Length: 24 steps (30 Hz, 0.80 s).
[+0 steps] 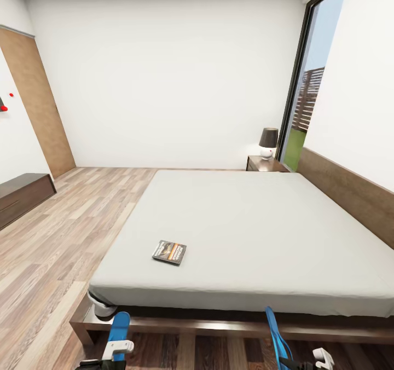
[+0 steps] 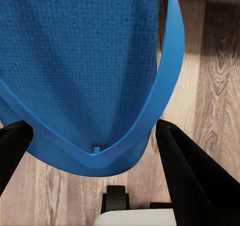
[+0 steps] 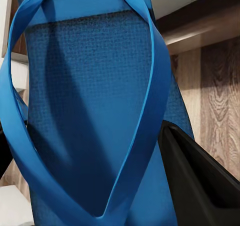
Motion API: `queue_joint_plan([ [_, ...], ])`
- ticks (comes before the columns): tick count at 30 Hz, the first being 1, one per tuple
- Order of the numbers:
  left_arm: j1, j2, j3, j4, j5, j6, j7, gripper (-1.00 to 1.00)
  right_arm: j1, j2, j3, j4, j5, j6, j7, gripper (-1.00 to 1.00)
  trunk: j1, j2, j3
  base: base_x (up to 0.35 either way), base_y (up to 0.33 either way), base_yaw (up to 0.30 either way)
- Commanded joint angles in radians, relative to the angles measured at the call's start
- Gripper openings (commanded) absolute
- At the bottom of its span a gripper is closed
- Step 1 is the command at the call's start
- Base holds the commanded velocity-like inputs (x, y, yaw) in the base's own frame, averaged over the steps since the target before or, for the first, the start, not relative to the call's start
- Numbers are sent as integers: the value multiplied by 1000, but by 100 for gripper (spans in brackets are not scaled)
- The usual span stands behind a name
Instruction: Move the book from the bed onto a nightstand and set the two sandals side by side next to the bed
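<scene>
Blue sandals [image 1: 118, 326] — grippers' jaws cropped.

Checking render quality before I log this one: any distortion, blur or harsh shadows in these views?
Head view: wide-angle stretch, bed splaying outward, flat even light, book's cover text too blurry to read. Left wrist: sandal sharp, weave visible. Right wrist: other sandal sharp, strap shadows across it.

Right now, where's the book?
In the head view the book lies flat on the bed, near the mattress's front-left corner, far from the nightstand with its lamp.
</scene>
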Motion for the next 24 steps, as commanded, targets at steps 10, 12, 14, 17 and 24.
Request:
queue_joint_plan([
  [10, 0, 0, -9, 2, 11, 6, 0, -100, -1, 0, 7, 3, -11, 11, 1, -100, 35, -64, -29, 0, 0, 0],
  [12, 0, -1, -9, 2, 11, 6, 0, -100, -2, 0, 7, 3, -11, 11, 0, -100, 42, -78, -36, 0, 0, 0],
  [14, 0, -1, -10, 2, 11, 6, 0, -100, -2, 0, 7, 3, -10, 10, -1, -100, 50, -92, -42, 0, 0, 0],
  [17, 0, -2, -10, 2, 11, 6, -1, -100, -2, 0, 7, 3, -10, 8, -2, -100, 61, -113, -51, 0, 0, 0],
  [24, 1, -4, -11, 2, 11, 5, -1, -100, -2, 1, 7, 4, -10, 3, -4, -100, 88, -162, -73, 0, 0, 0],
])
